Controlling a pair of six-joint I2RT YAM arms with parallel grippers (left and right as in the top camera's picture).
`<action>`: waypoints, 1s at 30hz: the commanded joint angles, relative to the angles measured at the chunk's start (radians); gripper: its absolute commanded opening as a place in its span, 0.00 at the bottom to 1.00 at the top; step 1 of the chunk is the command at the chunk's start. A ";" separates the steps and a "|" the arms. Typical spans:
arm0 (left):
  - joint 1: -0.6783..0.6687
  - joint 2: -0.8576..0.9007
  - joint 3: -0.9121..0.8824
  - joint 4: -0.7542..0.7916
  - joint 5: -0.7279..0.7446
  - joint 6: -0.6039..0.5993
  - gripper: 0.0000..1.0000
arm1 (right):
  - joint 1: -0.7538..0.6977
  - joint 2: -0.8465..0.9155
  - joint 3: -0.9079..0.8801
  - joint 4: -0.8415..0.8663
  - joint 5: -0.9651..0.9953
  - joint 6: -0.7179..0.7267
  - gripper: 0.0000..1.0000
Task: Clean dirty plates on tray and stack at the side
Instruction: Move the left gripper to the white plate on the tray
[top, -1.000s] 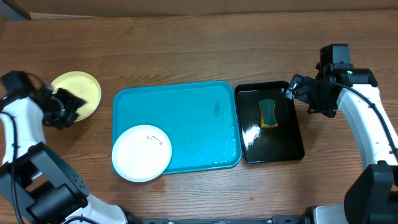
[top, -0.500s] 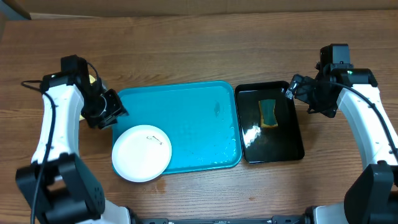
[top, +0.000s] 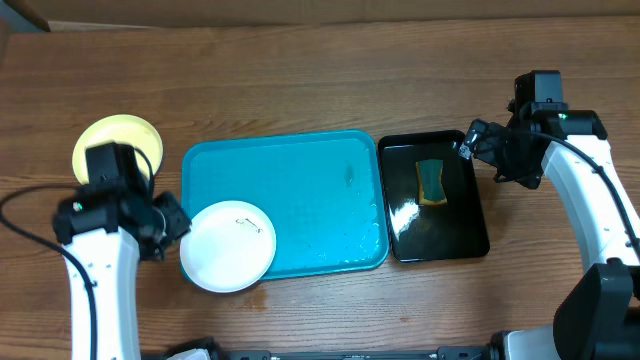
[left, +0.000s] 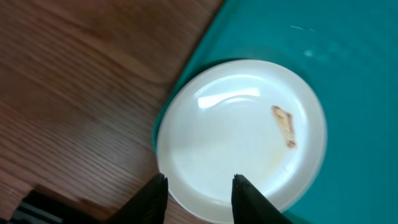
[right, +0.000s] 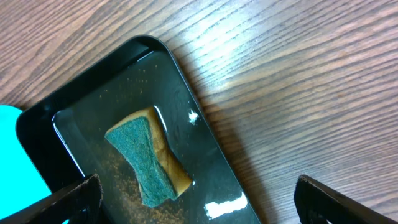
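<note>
1. Hovering over the near rim of the round white plate (left: 242, 137), the left gripper (left: 199, 182) is released. Its two fingers stand apart with nothing between them, and the plate's rim shows through the gap.
2. Bare wood of the brown wooden table (top: 300, 70) lies on the outer side of that rim. Bare turquoise floor lies beyond the plate's far side.
3. The white plate bears a small brown smudge (left: 285, 126) off its middle. It sits at the front-left corner of the large turquoise rectangular plastic tray (top: 290, 140), and its edge overhangs the tray's rounded corner onto the table.
4. From overhead, the left gripper is just beside the plate's left edge, outside the tray's raised rim.
5. The pale yellow-green round plate (top: 125, 135) lies on the table behind the left arm, which partly hides it. It is near the tray's back-left corner but apart from it.
6. The right gripper (right: 198, 184) is also released, with its fingers spread wide and holding nothing. It hangs above the back-right part of the narrow glossy black tray (top: 480, 215).
7. A green-topped sponge with a tan underside (right: 149, 162) lies flat in the back half of the black tray, apart from its rim.
8. The black tray sits just beside the turquoise tray's right edge, with open wood to its right.
</note>
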 joint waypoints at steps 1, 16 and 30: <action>0.005 -0.023 -0.126 0.082 -0.143 -0.118 0.39 | -0.003 -0.019 0.021 0.005 -0.002 0.002 1.00; 0.005 0.089 -0.355 0.285 -0.100 -0.110 0.39 | -0.003 -0.019 0.021 0.005 -0.002 0.002 1.00; 0.005 0.113 -0.377 0.372 0.151 -0.054 0.22 | -0.003 -0.019 0.021 0.005 -0.002 0.002 1.00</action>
